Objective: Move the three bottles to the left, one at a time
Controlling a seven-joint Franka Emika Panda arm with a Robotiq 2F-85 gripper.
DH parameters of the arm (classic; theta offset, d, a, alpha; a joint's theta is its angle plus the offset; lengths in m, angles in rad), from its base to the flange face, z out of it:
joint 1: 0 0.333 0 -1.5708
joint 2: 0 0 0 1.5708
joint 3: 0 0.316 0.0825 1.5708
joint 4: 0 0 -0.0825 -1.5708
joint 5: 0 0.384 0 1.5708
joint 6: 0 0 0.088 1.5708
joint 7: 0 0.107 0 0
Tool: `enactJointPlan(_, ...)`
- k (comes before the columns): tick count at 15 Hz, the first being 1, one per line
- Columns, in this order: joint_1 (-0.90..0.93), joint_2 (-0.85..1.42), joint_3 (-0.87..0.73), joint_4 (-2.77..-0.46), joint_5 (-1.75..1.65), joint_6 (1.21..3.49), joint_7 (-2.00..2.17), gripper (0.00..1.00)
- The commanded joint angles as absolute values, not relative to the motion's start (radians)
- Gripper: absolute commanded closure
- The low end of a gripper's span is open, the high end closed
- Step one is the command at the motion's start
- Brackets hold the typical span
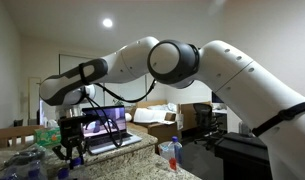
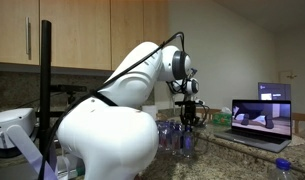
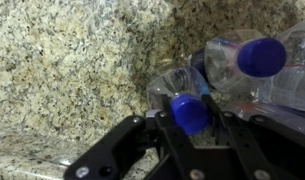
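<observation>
**Pincer clenched on one blue-capped bottle over the granite counter**

In the wrist view the gripper is closed around the neck of a small clear bottle. Its two dark fingers press in from either side just under the blue cap. This held bottle stands upright, seen from above, with its clear shoulder showing on the far side of the cap. Whether its base touches the surface cannot be told.

Just beside it to the right, a second bottle, also clear with a blue cap, sits close enough that the two bodies appear to touch. Both are over the speckled granite counter, near a corner where the stone meets a raised back edge.

In both exterior views the white arm fills much of the picture and reaches down to the counter left of an open laptop, whose screen is lit. In an exterior view the gripper hangs low at the counter, left of the laptop and nearer than it. The bottle in its grasp is too small and dark there to make out. In that same view a red-marked bottle stands upright, well apart to the right, nearer than the laptop and near the counter's edge.

In an exterior view the gripper points straight down, the laptop to its right on the counter and wooden cabinets on the wall behind.
</observation>
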State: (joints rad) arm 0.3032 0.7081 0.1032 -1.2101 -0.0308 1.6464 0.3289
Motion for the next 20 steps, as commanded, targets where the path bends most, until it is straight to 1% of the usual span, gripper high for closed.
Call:
enactJointPlan(1,0.305,0.698,0.098,-1.211,-0.011,1.656,0.345,0.45)
enactJointPlan(2,0.305,0.698,0.098,-1.213,-0.009,1.658,0.346,0.38)
enactJointPlan(4,0.304,0.696,0.099,-1.214,-0.008,1.66,0.345,0.27)
enactJointPlan(7,0.304,0.694,0.099,-1.218,-0.005,1.661,0.344,0.08)
enactJointPlan(8,0.305,0.688,0.099,-1.218,-0.008,1.657,0.342,0.02)
enactJointPlan(10,0.302,0.636,0.101,-1.254,-0.025,1.675,0.348,0.0)
enactJointPlan(15,0.275,0.403,0.088,-1.413,-0.007,1.793,0.364,0.0)
enactJointPlan(20,0.179,0.176,0.058,-1.617,0.065,1.771,0.342,0.0)
